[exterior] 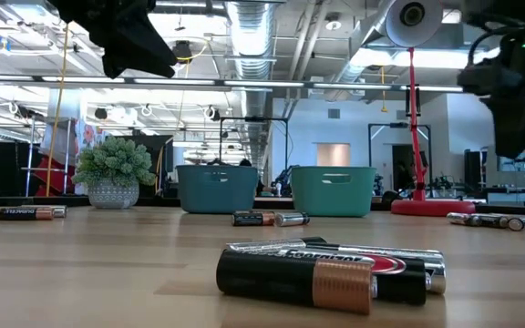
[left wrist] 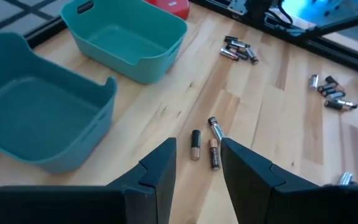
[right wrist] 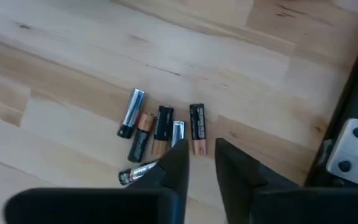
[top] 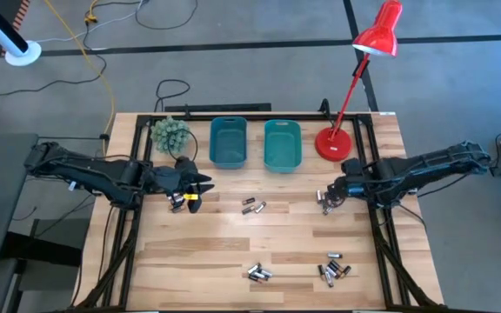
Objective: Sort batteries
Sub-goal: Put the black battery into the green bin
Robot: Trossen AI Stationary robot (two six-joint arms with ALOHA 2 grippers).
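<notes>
So, two teal bins sit side by side at the back of the wooden table (top: 233, 261): the left bin (top: 229, 142) and the right bin (top: 283, 144), both with nothing visible inside. Batteries lie loose on the tabletop in five clusters, one of them under the left gripper. Middle cluster (top: 253, 207), in front of the bins: three cells, counted from the left wrist view. Front-centre cluster (top: 260, 273): looks like three or four, too small to be sure. Front-right cluster (top: 333, 269): about six, cannot count exactly. Cluster under the right arm (right wrist: 160, 134): six cells visible in the right wrist view, three silver-ended, three black with copper ends, one partly hidden behind a finger. Left gripper (top: 191, 198) hovers at the left side of the table, just in front of the small potted plant (top: 170, 133), well apart from the middle cluster; its fingers (left wrist: 160, 171) stand spread with nothing between them. Right gripper (top: 328, 201) hangs low right over its six-cell cluster near the right edge, in front of the red desk lamp (top: 336, 143); its fingers (right wrist: 176, 165) stand slightly parted and I see no cell pinched between them, and the tips are still above the cells. One lamp, one plant, two bins, two arms.
</notes>
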